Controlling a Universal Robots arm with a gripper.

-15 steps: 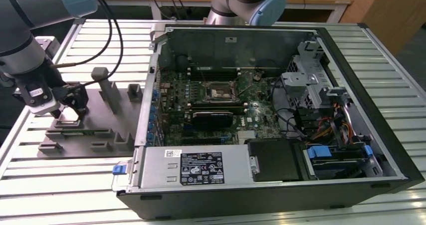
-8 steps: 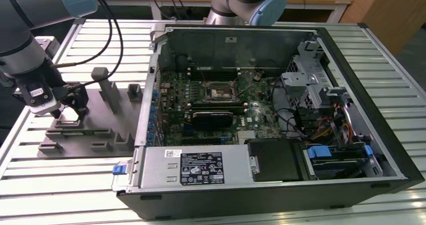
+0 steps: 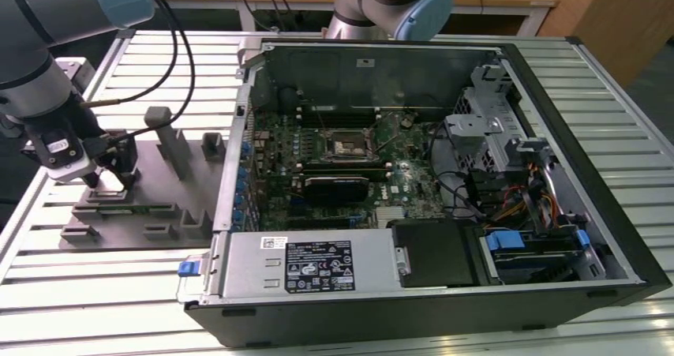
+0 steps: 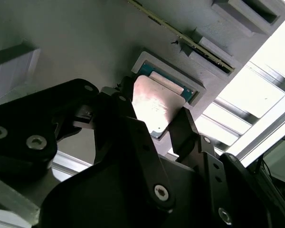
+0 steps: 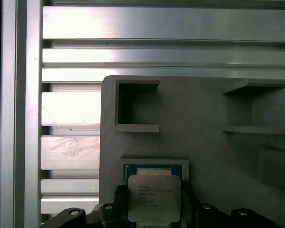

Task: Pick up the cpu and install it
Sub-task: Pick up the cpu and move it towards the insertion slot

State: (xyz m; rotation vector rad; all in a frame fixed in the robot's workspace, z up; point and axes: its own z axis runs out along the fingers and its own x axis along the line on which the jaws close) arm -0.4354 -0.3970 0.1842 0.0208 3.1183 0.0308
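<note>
grey fixture blocks surround the cpu; the gripper is closing on its sides, computer case well apart.

Exterior view high, wrist views near cpu

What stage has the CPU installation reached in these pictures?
Done: the gripper is at the grey fixture. In hand: its fingers are closing on the cpu, which sits in the fixture. Left: the cpu is not yet lifted or seated in the motherboard socket, which looks empty.
</note>
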